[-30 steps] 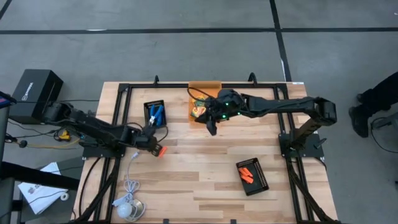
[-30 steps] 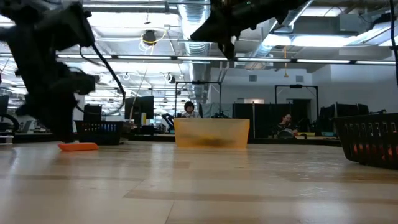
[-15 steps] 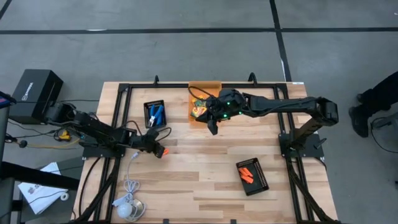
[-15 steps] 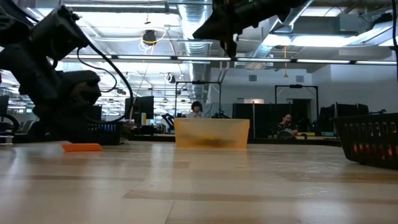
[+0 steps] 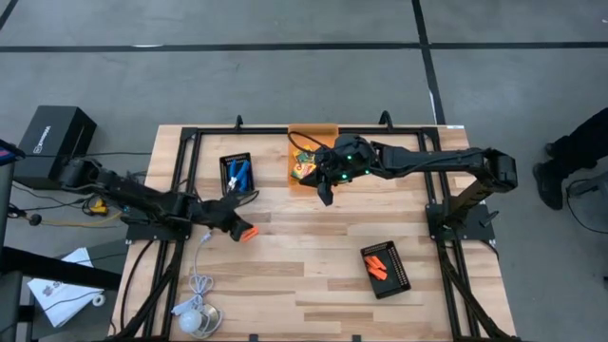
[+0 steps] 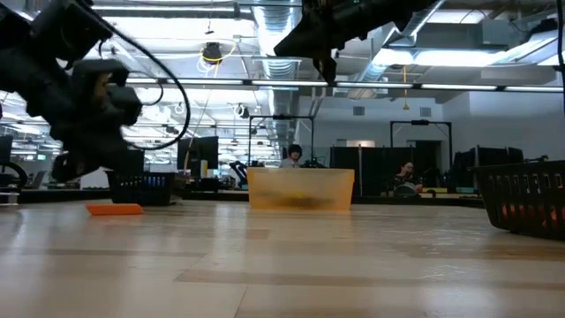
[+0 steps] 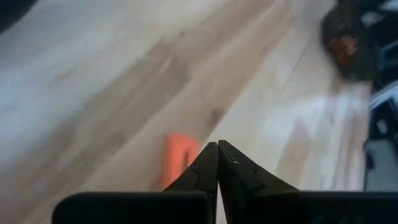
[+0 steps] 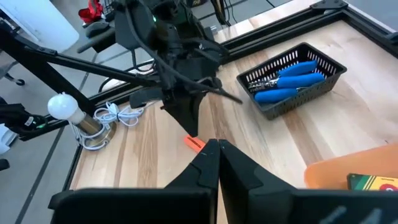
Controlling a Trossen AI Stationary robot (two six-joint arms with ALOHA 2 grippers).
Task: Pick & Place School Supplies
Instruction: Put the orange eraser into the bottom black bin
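A short orange piece (image 5: 247,233) lies flat on the wooden table, also seen low (image 6: 115,209) and past the left fingers (image 7: 177,158). My left gripper (image 5: 234,224) (image 7: 217,144) hangs shut just above and beside it, clear of it in the low view. My right gripper (image 5: 325,197) (image 8: 217,143) is shut and empty, raised in front of the orange bin (image 5: 310,157), where a yellow-and-green crayon box (image 5: 304,171) (image 8: 373,182) lies. Blue-handled tools (image 5: 237,175) (image 8: 289,78) rest in a black tray. More orange pieces (image 5: 380,262) fill another black tray.
A white cable with a light bulb in a socket lies at the near left corner. The black frame rails (image 5: 185,190) run along the table's left, far and right sides. Bare wood lies between the two trays. People sit at desks far behind the table (image 6: 294,155).
My left gripper has risen from table height beside the orange piece and now hangs above it; the piece has stayed lying where it was. The right arm has kept still.
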